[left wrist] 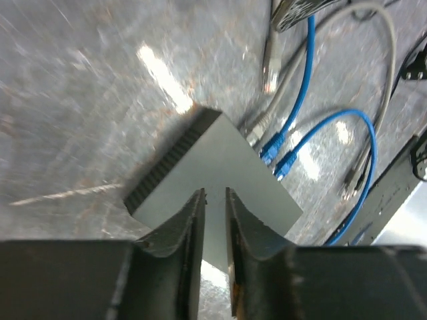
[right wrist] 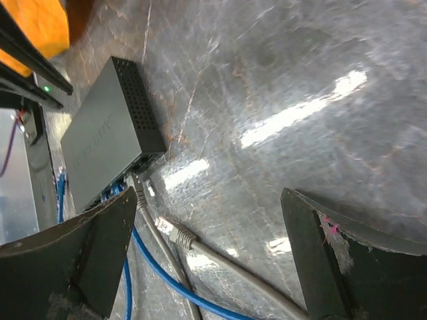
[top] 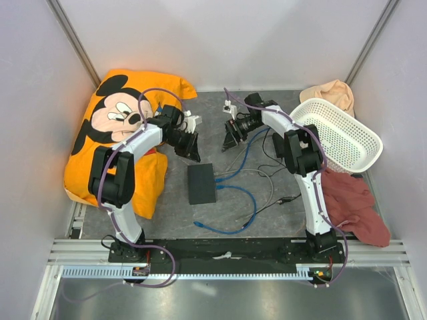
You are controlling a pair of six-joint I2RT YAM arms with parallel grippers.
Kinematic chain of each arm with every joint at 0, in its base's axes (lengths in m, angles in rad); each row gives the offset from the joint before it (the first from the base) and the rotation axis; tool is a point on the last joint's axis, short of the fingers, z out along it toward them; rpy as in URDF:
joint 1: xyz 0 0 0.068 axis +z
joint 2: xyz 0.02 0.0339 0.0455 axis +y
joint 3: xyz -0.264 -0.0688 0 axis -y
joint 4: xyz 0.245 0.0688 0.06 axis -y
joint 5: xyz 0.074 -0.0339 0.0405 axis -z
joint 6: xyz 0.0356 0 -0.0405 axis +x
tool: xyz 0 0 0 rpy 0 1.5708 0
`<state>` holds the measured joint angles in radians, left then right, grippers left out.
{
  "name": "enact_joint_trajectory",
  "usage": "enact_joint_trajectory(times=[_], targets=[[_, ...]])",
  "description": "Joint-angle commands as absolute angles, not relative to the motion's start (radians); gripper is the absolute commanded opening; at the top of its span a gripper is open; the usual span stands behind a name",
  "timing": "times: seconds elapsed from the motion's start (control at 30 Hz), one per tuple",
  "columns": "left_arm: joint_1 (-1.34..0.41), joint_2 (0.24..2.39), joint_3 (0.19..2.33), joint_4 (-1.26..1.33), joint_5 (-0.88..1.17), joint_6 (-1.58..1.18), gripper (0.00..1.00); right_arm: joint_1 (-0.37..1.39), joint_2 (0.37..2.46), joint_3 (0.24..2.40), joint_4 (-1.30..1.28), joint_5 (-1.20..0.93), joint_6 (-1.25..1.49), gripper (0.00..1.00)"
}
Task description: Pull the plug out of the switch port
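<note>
Two blue plugs sit in the switch port row at the black box's 3 o'clock edge. The right pincer, spread wide, should straddle one plug squarely. The left pincer, nearly pressed together and empty, should pin the box.

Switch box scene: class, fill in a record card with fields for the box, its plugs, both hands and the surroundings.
switch box: flat on the table, near the centre
blue plugs: two, seated side by side in the port edge
grey plug: loose on the table, in no port
left hand: pointing at the box, fingers almost together, holding nothing
right hand: wide open above the grey plug, holding nothing
surroundings: orange cushion left, white basket right
</note>
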<state>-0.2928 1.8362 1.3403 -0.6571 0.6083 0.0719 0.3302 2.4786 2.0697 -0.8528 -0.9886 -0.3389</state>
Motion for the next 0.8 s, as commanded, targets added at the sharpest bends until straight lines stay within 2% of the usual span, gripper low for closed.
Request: enact_joint_trajectory(times=[0.0,0.2,0.37,0.6,0.77], targets=[[-0.305,1.809,1.31,-0.643,0.644,0.106,0.22,0.359,2.431,2.029,-0.939,-0.942,-0.49,0.97],[-0.322,1.836,1.281,-0.641,0.601,0.086,0.15,0.383,2.418,2.026,-1.132,-0.855,-0.768,0.86],[-0.322,1.859,1.276,-0.638,0.56,0.081,0.14,0.383,2.399,1.973,-1.163,-0.79,-0.85,0.81],[-0.322,1.905,1.301,-0.634,0.519,0.1,0.13,0.382,2.336,1.899,-1.042,-0.638,-0.819,0.78],[-0.322,1.95,1.353,-0.627,0.514,0.097,0.12,0.382,2.267,1.806,-0.836,-0.535,-0.724,0.79]])
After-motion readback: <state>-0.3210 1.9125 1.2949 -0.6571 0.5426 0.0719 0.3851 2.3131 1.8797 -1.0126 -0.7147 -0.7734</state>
